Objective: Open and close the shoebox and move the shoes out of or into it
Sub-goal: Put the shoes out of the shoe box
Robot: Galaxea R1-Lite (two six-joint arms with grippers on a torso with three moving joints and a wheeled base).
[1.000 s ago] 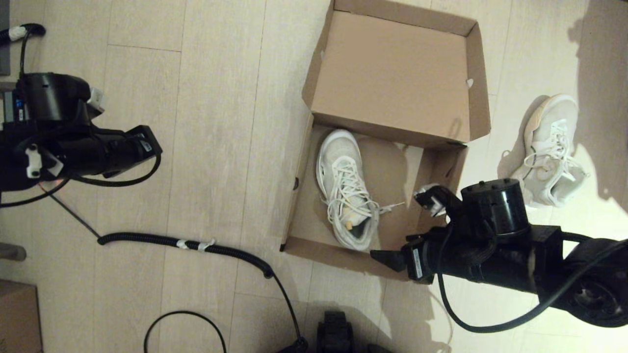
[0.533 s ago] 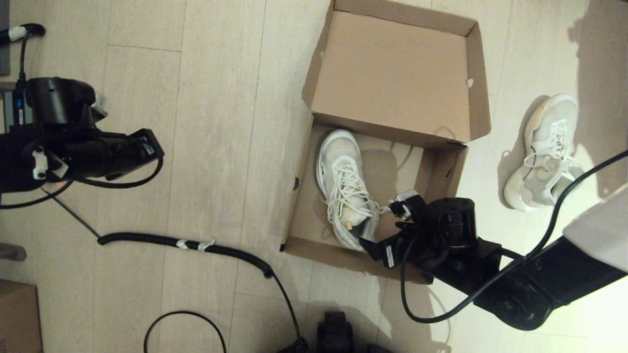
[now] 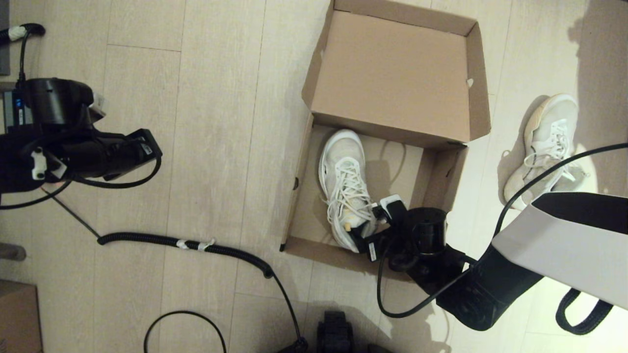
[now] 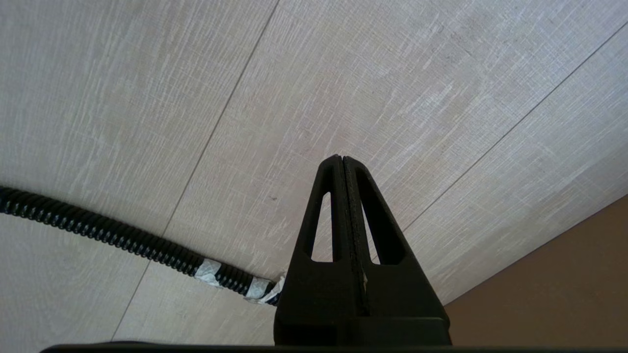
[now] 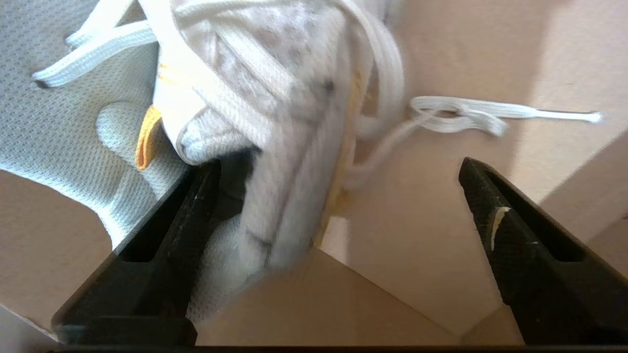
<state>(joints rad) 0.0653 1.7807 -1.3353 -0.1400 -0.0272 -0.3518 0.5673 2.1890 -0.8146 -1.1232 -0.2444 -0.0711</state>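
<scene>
Inside the shoebox [image 3: 392, 88], right claw [image 5: 338, 171] gapes wide around a sneaker's [image 3: 346, 189] heel; left claw [image 4: 343, 162] hangs closed, well apart.

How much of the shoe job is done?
Done: the shoebox is open. One sneaker is still inside, and the open right gripper has one finger in its heel opening. The other sneaker lies on the floor beside the box. The left gripper waits shut, far left.
</scene>
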